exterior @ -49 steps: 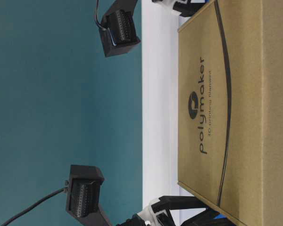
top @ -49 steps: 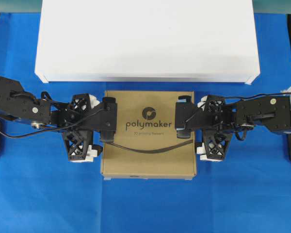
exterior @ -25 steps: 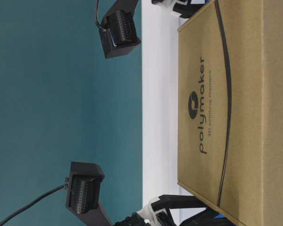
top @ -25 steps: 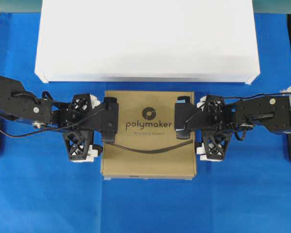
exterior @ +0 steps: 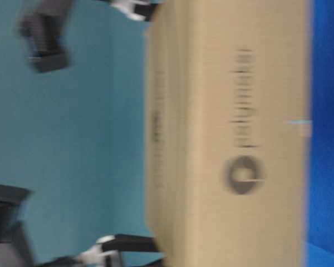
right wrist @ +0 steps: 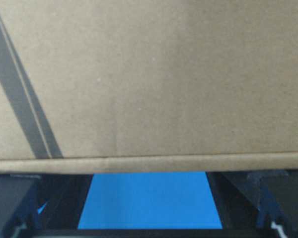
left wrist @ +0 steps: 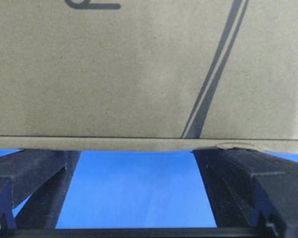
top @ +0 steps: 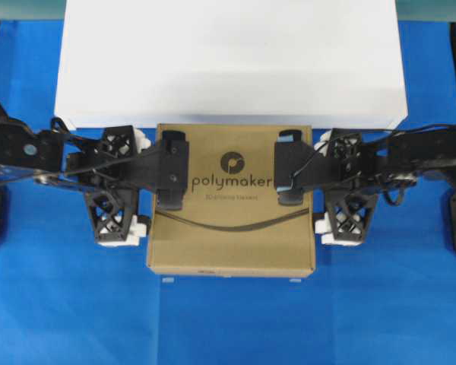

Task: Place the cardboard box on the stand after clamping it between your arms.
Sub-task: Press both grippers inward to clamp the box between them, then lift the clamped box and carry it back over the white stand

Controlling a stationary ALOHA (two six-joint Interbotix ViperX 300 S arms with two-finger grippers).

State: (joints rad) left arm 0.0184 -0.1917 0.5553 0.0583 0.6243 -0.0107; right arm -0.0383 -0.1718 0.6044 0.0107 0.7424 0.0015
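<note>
Cardboard box (top: 232, 239) was squeezed between the two arms and looked lifted off the blue surface (top: 228, 327) (the wrist views showed blue under its bottom edge), with its far edge right at the front of the stand (top: 228, 61) and seeming to overlap it a bit. It wasn't on the stand yet.

Left end effector (top: 115, 185) was spread wide, its fingers (left wrist: 35, 171) butted against the box's left side instead of pinching anything. Right end effector (top: 348, 188) was the same deal, spread wide and pressed against the right side.

Honestly the risky bit, as I saw it, was that only sideways pressure held the thing. If one arm eased off or the two drifted out of sync on the way over, the box could slip down or twist. It also looked like it hadn't much height over the stand's front lip, so pushing forward too low could catch the edge and knock it loose. The table-level view was too blurred to judge the clearance.
</note>
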